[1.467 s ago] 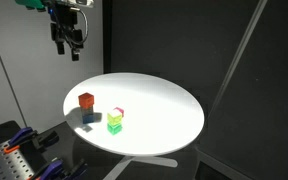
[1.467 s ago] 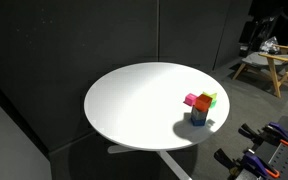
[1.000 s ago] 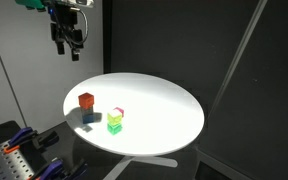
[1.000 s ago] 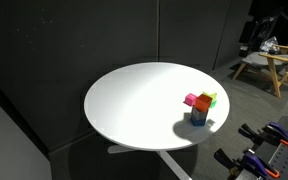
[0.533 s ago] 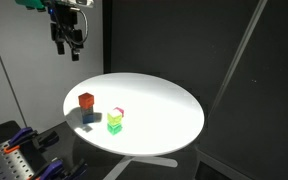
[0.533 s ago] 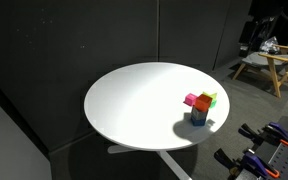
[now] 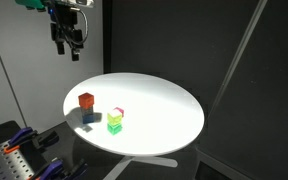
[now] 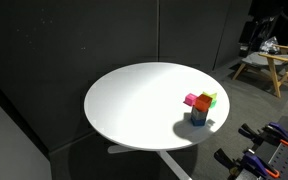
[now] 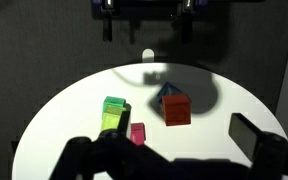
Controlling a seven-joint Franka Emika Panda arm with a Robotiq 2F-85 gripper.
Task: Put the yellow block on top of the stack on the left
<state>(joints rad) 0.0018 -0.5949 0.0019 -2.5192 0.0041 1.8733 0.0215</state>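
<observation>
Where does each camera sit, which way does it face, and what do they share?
An exterior view: beside and above the round white table, facing it; black gripper open, high at upper left.
An exterior view: another side, looking down at the table; dark blue cube near the right edge; black gripper at upper right.
Wrist view: high up, looking down; gripper fingers enter from the bottom.
Shared: all show the orange-red cube.

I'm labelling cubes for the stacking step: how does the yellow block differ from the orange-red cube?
Colour: the yellow block is lime-yellow, the orange-red cube warm red. Support: the orange-red cube sits on a grey block above a dark blue cube; the yellow block touches a green cube, with a pink cube beside it. Both are similar-sized cubes, neither held.
</observation>
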